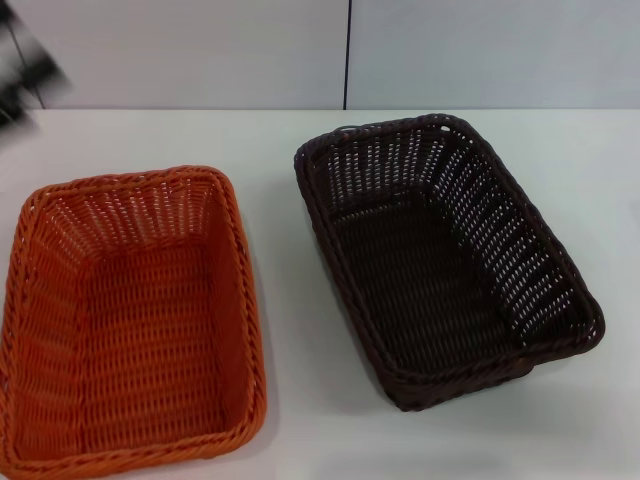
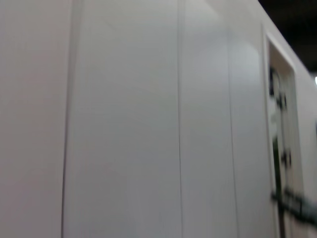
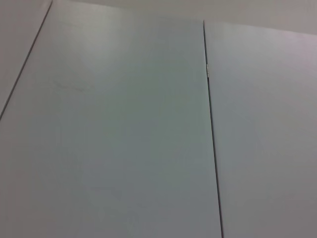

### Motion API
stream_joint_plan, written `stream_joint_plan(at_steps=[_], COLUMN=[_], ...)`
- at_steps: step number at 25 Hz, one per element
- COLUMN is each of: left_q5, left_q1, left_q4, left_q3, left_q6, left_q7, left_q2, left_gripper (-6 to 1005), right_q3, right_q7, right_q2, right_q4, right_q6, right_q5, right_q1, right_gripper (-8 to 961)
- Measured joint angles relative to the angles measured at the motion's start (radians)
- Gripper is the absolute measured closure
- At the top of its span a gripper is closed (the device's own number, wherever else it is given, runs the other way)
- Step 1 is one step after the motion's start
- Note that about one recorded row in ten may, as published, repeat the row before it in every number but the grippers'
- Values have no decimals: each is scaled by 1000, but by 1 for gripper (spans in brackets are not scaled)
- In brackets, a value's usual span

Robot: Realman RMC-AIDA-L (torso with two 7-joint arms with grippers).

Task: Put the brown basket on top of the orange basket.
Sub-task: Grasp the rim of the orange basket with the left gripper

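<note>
Left fingers blurred; baskets apart, white tabletop (image 1: 300,400)

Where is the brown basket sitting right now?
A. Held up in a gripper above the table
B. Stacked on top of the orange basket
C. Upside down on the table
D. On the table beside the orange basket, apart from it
D. In the head view the brown basket stands upright on the white table, on the robot's right of the orange basket, with bare table between them and no gripper on it.

Perhaps lab: white table (image 1: 300,420), panelled wall (image 3: 124,124)
</note>
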Motion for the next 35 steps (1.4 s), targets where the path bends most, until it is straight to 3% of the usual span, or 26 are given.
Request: stream_joint_plan(at_steps=[4, 6, 9, 12, 14, 17, 19, 21, 22, 23, 27, 29, 31, 32, 33, 35], left_q5=[14, 17, 14, 6, 6, 3, 0, -1, 2, 2, 27, 47, 109, 213, 213, 371], left_q1=[48, 105, 128, 156, 160, 179, 188, 190, 189, 189, 155, 146, 129, 104, 104, 69], left_q4=[-42, -71, -81, -83, -83, -98, -123, -137, -158, -158, -173, -172, -163, -139, -139, -89], left_q3=[102, 198, 248, 364, 386, 488, 575, 615, 681, 681, 788, 807, 849, 907, 907, 960], left_q6=[114, 286, 385, 644, 689, 878, 1073, 1183, 1355, 1355, 1706, 1770, 1870, 2015, 2015, 2198], left_q7=[83, 216, 303, 490, 527, 640, 712, 736, 756, 756, 760, 756, 752, 720, 720, 602], left_q2=[5, 4, 1, 1, 0, -1, 0, 0, -1, -1, 0, 0, 1, 2, 2, 2], left_gripper=[160, 160, 161, 166, 170, 175, 179, 182, 184, 186, 193, 197, 200, 202, 220, 256], right_q3=[3, 3, -1, -3, -3, 2, 3, 4, 5, 5, 5, 5, 5, 6, 6, 6], right_q7=[-2, -15, -41, -51, -51, -51, -51, -51, -51, -51, -52, -52, -52, -52, -52, -52], right_q2=[0, 0, -1, -2, -2, -2, -2, -2, -2, -2, -2, -2, -2, -2, -2, -3], right_q4=[0, -4, -9, -11, -11, -13, -14, -15, -15, -15, -13, -12, -11, -11, -11, -11], right_q6=[0, 0, 0, -2, -2, -1, 0, 1, 3, 4, 4, 4, 4, 4, 4, 4], right_q5=[0, 0, 0, 0, 0, 0, 0, 0, 0, 0, 0, 0, 0, 0, 0, 0], right_q1=[3, 4, 6, 10, 12, 13, 13, 13, 14, 15, 22, 25, 27, 29, 29, 31], right_gripper=[159, 159, 160, 160, 160, 160, 160, 160, 160, 160, 161, 161, 161, 161, 161, 160])
